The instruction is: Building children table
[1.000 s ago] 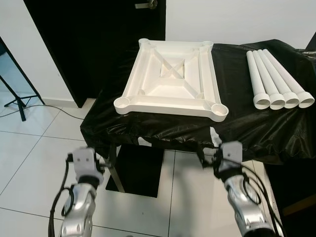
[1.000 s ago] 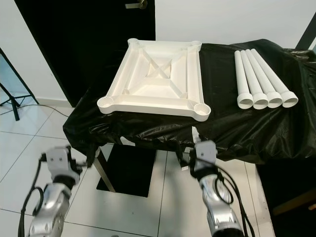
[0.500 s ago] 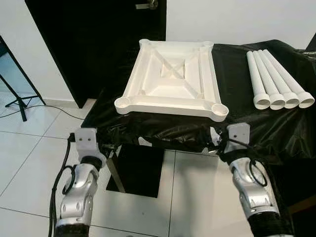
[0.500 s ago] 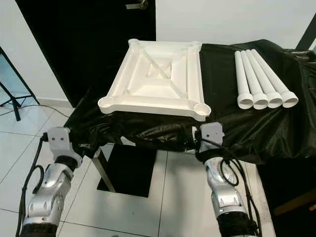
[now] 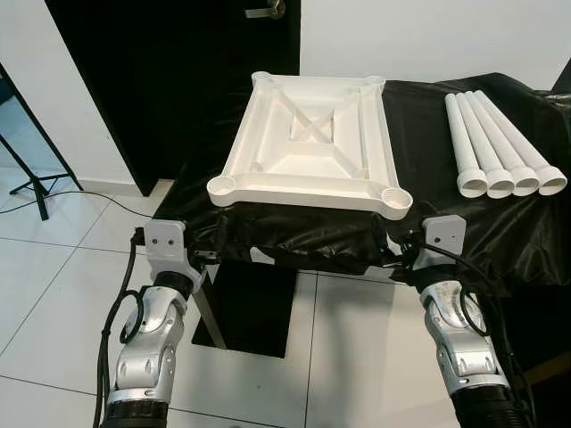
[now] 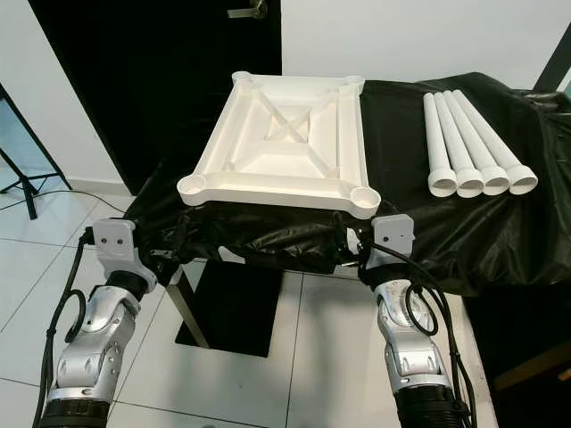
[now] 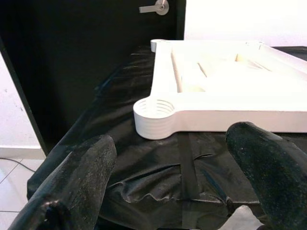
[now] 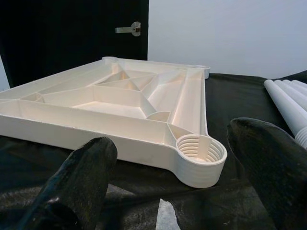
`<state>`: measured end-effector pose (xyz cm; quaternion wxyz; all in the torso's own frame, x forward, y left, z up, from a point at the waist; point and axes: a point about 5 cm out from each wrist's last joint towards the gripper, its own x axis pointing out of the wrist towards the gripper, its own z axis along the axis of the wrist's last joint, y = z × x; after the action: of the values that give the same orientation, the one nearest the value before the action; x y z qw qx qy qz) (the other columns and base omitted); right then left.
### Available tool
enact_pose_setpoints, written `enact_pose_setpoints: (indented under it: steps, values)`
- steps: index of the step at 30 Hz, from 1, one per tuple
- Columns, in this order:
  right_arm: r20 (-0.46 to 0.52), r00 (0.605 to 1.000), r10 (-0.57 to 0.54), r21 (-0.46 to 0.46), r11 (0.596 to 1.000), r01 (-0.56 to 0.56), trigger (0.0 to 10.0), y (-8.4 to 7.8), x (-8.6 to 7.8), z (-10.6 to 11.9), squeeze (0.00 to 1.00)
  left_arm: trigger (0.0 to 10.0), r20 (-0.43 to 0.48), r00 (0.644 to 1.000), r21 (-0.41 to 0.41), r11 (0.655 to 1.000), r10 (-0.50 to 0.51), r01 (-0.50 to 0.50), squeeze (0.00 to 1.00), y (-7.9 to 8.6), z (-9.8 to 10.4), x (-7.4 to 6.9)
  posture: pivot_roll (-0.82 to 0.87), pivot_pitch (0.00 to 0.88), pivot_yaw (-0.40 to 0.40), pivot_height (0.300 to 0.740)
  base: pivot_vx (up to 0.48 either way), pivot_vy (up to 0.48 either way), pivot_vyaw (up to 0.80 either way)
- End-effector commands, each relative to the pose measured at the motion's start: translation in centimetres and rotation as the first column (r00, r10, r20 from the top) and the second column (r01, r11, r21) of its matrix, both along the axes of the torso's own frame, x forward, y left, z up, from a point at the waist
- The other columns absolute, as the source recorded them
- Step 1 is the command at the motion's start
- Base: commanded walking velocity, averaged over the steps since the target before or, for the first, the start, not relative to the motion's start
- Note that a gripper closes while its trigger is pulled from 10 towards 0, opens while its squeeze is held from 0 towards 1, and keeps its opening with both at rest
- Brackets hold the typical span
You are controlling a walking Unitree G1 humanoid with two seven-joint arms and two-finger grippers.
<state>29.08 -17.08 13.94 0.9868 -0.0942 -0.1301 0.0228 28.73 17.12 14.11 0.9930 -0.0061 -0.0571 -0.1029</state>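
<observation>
A white table top (image 5: 308, 143) lies upside down on the black-covered table (image 5: 419, 152), with a threaded socket at each corner. Several white legs (image 5: 500, 147) lie side by side at the right. My left gripper (image 7: 168, 163) is open at the table's front edge, facing the front-left socket (image 7: 153, 115) from a short way off. Facing the front-right socket (image 8: 201, 155), my right gripper (image 8: 168, 167) is also open and holds nothing. In the head views both grippers, left (image 5: 203, 259) and right (image 5: 393, 254), are at the cloth's front edge, a little above the height of the table top.
A black door with a metal handle (image 5: 265, 9) stands behind the table. A dark tripod leg (image 5: 36, 183) is on the white tile floor at the left. The black cloth hangs over the front edge, and a dark base (image 5: 250, 308) sits under the table.
Both arms have risen a little at the table's front edge, so the grippers now face the two front corner sockets.
</observation>
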Motion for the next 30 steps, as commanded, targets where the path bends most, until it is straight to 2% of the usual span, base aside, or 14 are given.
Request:
enact_pose_setpoints:
  steps: [1,2,6,30]
  values:
    - [-0.004,1.000,-0.007,0.000,1.000,0.007,10.0,0.0,0.1,0.0,0.00,10.0,-0.002,1.000,0.021,1.000,-0.013,0.013,0.00,-0.2,0.0,0.1,0.02,0.000,0.020,0.740,0.000,0.000,0.00]
    - [0.001,1.000,-0.018,0.003,1.000,0.018,10.0,-0.2,0.4,0.3,0.00,10.0,0.004,0.999,0.018,0.999,-0.044,0.044,0.00,-0.5,0.2,0.2,0.02,0.000,0.020,0.740,0.000,0.000,0.00]
    - [0.003,1.000,-0.028,0.003,1.000,0.028,10.0,-0.4,0.5,0.5,0.00,10.0,0.007,0.998,0.023,0.998,-0.066,0.066,0.00,-0.7,0.4,0.2,0.02,0.000,0.020,0.740,0.000,0.000,0.00]
    - [0.037,0.998,-0.041,-0.010,0.999,0.041,10.0,-0.4,0.6,1.3,0.00,10.0,0.028,0.996,0.018,0.997,-0.080,0.080,0.00,-0.7,1.4,0.2,0.03,0.000,0.020,0.740,0.000,0.000,0.00]
